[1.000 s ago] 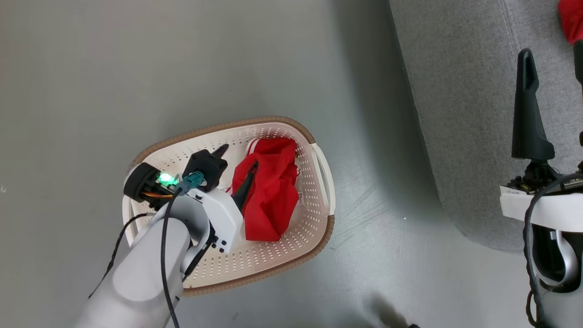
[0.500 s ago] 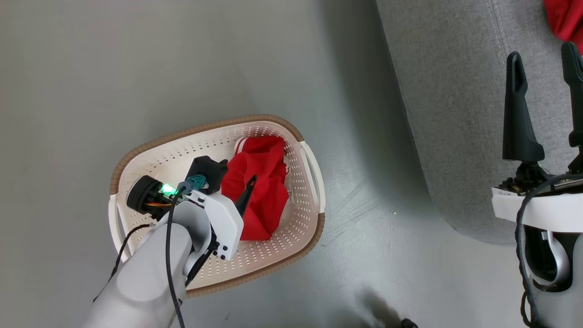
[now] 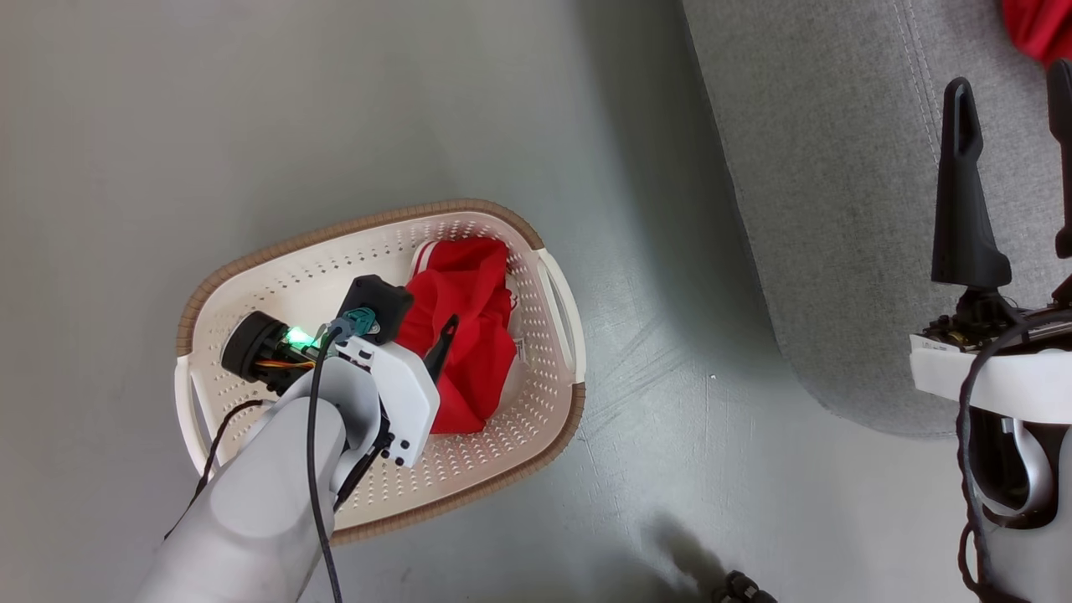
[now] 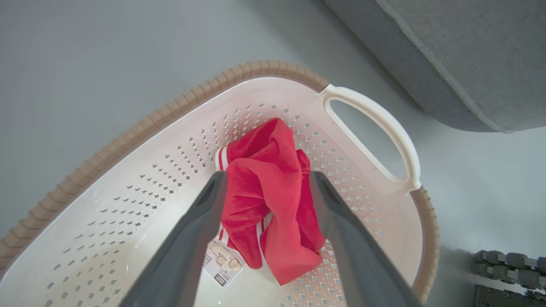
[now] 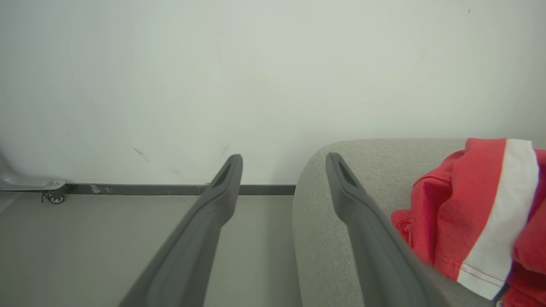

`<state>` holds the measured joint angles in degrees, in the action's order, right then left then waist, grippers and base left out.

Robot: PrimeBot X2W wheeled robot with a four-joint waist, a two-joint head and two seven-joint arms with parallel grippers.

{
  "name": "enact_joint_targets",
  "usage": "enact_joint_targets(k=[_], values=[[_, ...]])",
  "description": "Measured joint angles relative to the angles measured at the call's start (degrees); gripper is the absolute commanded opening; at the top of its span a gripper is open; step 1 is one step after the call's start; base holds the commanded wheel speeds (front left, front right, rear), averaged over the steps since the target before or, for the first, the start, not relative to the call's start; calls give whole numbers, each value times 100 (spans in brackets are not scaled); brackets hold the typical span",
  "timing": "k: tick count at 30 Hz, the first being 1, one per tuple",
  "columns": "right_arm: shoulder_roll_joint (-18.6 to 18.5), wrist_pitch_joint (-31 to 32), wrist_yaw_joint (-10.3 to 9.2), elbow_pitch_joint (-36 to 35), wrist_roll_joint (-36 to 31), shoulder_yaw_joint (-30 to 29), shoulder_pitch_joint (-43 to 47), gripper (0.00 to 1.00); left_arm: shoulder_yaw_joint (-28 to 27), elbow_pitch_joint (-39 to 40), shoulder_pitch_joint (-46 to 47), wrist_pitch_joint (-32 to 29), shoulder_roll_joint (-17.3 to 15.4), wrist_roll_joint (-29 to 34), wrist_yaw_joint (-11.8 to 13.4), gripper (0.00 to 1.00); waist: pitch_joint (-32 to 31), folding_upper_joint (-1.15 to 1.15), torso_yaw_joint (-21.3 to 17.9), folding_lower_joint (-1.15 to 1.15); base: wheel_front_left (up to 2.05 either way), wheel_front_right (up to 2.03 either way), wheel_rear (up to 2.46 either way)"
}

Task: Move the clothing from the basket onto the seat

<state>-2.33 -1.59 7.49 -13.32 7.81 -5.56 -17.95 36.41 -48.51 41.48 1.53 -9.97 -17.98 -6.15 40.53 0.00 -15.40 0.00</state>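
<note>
The cream basket [image 3: 293, 276] with its brown rim stands on the floor. A crumpled red garment [image 3: 469, 318] with white stripes lies against its right side. My left gripper [image 3: 427, 327] reaches down into the basket. In the left wrist view its fingers [image 4: 268, 177] stand open on either side of the garment [image 4: 264, 200], which rests on the basket [image 4: 128, 179] floor. My right gripper [image 3: 1012, 79] hangs open and empty over the grey seat [image 3: 837, 167]. A second red garment [image 5: 469, 204] with a white band lies on the seat [image 5: 349, 170], to the right of the right gripper [image 5: 283, 157].
Bare grey floor surrounds the basket. The seat's rounded edge [image 4: 469, 51] lies just beyond the basket's white handle [image 4: 384, 128]. A dark wheeled part [image 4: 507, 260] sits on the floor nearby. A pale wall and dark skirting [image 5: 128, 189] stand behind the seat.
The whole head picture has shifted, so the camera moved. My left gripper has sunk a little further over the garment in the basket. The right gripper's second finger is still partly in the picture.
</note>
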Motion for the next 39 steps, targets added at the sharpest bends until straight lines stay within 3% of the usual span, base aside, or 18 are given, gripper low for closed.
enact_joint_targets(k=[39], values=[[-2, -297, 0, 69, 134, 233, -332, 100, 8, -705, 261, -11, 98, -47, -41, 100, 551, 0, -109, 0, 0, 0, 0]])
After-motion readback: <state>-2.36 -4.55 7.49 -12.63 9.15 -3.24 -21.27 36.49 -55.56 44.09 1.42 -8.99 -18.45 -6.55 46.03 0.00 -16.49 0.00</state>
